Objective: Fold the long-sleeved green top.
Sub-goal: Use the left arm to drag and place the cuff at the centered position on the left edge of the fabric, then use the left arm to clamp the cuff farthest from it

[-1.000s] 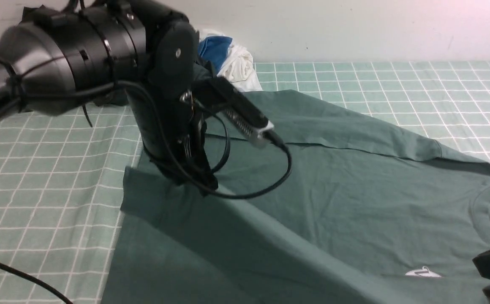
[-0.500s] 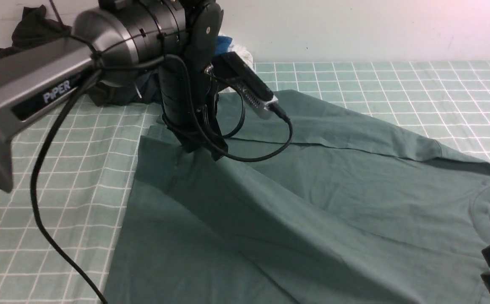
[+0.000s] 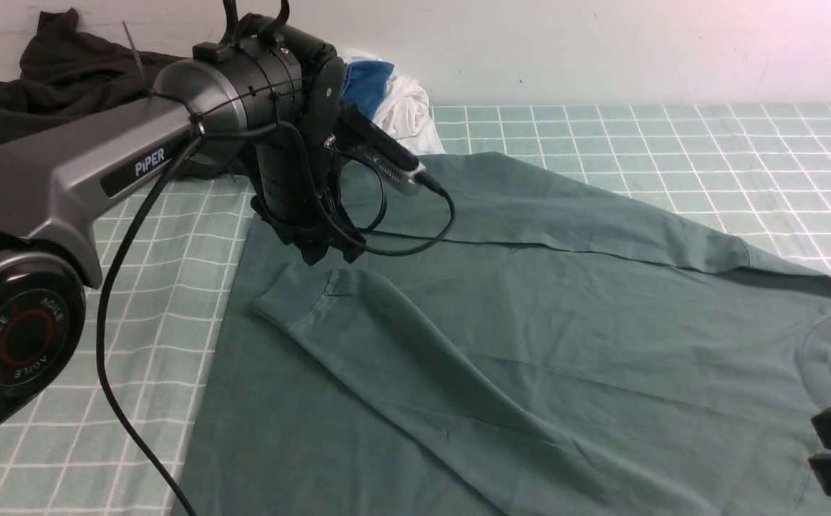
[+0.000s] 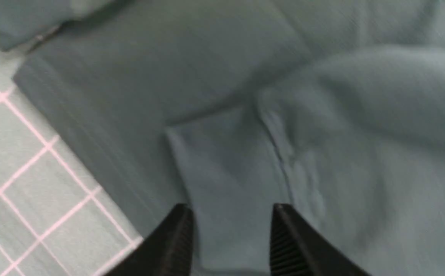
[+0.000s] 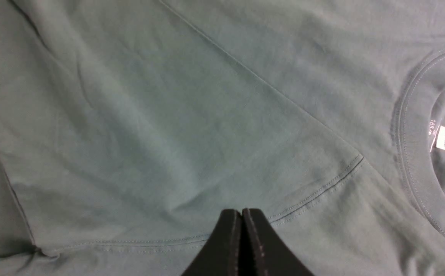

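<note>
Finding bare checked cover (image 3: 673,143) along the far right edge and at the near left corner. Meeting a dark garment heap (image 3: 50,72) and a white-and-blue bundle (image 3: 397,107) crowding the far edge. Meeting the left arm (image 3: 86,172) and its hanging black cable (image 3: 100,322) crossing the left edge.

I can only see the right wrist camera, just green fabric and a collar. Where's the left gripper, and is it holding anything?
Observer: The left gripper is open with nothing between its fingers, close to the sleeve cuff.
Operator: And the rest of that arm of the shirt?
Observer: In the front view the sleeve lies diagonally across the body of the green long-sleeved top.
Operator: Anything else around?
Observer: A dark garment and a white and blue bundle sit at the far edge by the wall.
</note>
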You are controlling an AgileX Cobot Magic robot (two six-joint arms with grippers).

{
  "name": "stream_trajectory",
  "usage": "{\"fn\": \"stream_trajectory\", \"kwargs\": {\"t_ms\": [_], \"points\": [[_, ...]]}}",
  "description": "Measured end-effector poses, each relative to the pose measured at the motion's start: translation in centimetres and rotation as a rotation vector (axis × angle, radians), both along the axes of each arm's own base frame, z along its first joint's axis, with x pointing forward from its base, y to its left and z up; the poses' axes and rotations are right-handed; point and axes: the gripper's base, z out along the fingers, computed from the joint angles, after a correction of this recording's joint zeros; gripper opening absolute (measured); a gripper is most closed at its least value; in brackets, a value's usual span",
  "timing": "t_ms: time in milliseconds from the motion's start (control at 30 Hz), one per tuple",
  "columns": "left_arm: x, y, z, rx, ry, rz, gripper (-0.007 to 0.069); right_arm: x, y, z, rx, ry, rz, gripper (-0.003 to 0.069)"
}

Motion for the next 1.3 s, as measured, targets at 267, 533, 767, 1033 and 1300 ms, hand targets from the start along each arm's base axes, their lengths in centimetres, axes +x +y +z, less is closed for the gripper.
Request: {"fn": "stream_trajectory", "kwargs": {"t_ms": [267, 533, 767, 1033, 1300], "points": [[4.0, 4.5, -0.4, -0.181, -0.113, 0.306, 0.0384, 1.6, 0.4, -1.5, -0.021, 0.053, 0.003, -0.0014], [8.6, 7.7, -4.0, -0.373, -0.193, 0.462, 0.0385, 3.2, 0.8, -1.9, -0.026, 0.072, 0.004, -0.0014], [10.6, 7.1, -7.1, -0.481, -0.252, 0.487, 0.0385, 3.8, 1.0, -1.6, -0.014, 0.031, 0.005, -0.0014], [11.0, 7.2, -7.9, -0.481, -0.267, 0.468, 0.0253, 3.9, 1.0, -1.4, -0.018, 0.014, 0.008, -0.0014], [10.7, 7.2, -7.5, -0.442, -0.245, 0.410, 0.0027, 4.1, 1.0, -1.3, -0.021, -0.011, 0.013, -0.0014]]}}
